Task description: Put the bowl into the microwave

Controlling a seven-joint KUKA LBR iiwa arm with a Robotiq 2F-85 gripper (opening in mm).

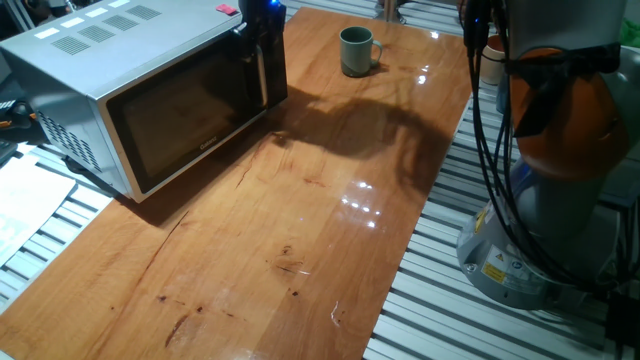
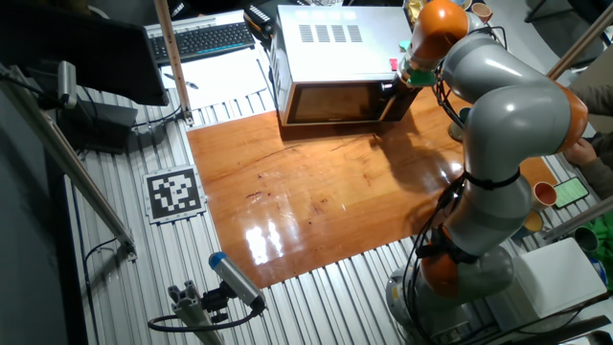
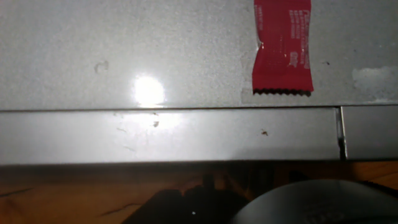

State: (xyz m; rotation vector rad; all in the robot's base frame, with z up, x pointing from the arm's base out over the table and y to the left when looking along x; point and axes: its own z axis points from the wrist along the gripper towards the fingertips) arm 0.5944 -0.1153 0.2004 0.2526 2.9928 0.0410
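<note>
The microwave [image 1: 100,60] stands at the table's far left with its dark glass door shut; it also shows in the other fixed view [image 2: 335,48]. The bowl [image 1: 355,50], a grey-green mug with a side handle, stands upright on the table to the microwave's right, apart from it. My gripper [image 1: 262,35] hangs at the microwave's front right corner, right by the vertical door handle [image 1: 262,80]; its dark body hides the fingers. The hand view looks down on the microwave's top [image 3: 155,50] and front edge from very close. The arm hides the bowl in the other fixed view.
A small red packet lies on the microwave's top near the corner. The wooden table [image 1: 300,230] stretches toward the camera. The robot's base [image 1: 540,230] stands off the table's right edge. A keyboard [image 2: 206,38] and papers lie to the left of the microwave.
</note>
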